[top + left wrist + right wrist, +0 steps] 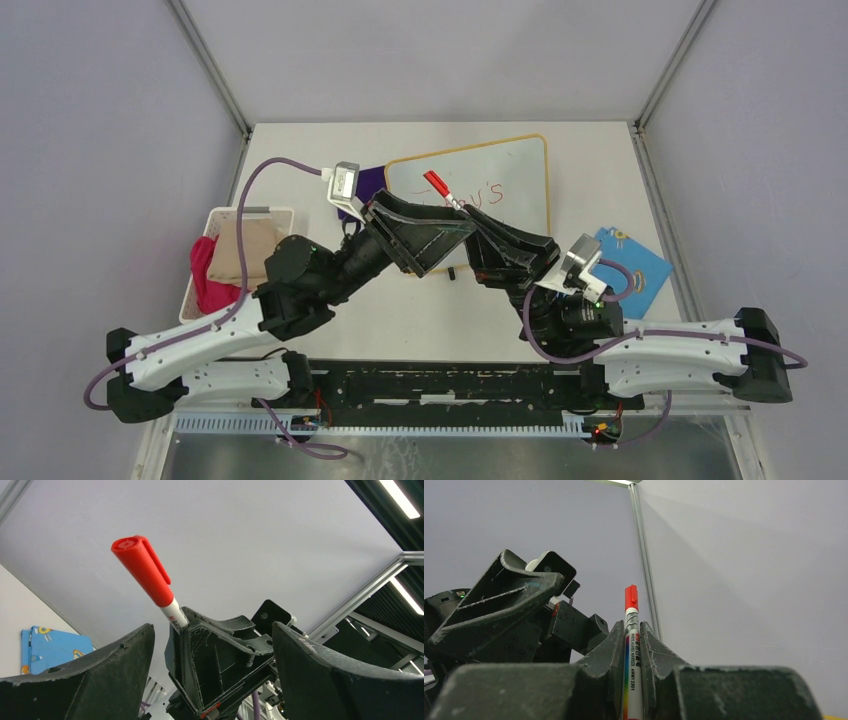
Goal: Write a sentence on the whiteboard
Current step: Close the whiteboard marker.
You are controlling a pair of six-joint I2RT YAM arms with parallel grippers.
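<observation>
Both seemingly over whiteboard (pixel 520 165): right pincer (pixel 631 630) clamps marker (pixel 630 611), left pincer (pixel 212 630) gaping.

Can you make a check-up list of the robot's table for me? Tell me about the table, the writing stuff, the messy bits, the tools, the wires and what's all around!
Surface: white table, no spills seen.
Job's things: whiteboard lies at the far middle; red writing on it, partly hidden by the arms; marker with its red cap on.
Clutter: white basket at left holding a pink cloth and a beige cloth; purple cloth beside the whiteboard; blue patterned cloth at right.
Grippers: left tool open, holding nothing; right tool shut on the marker.
Cables: purple cables loop off both arms.
Surroundings: grey walls, metal frame posts.
</observation>
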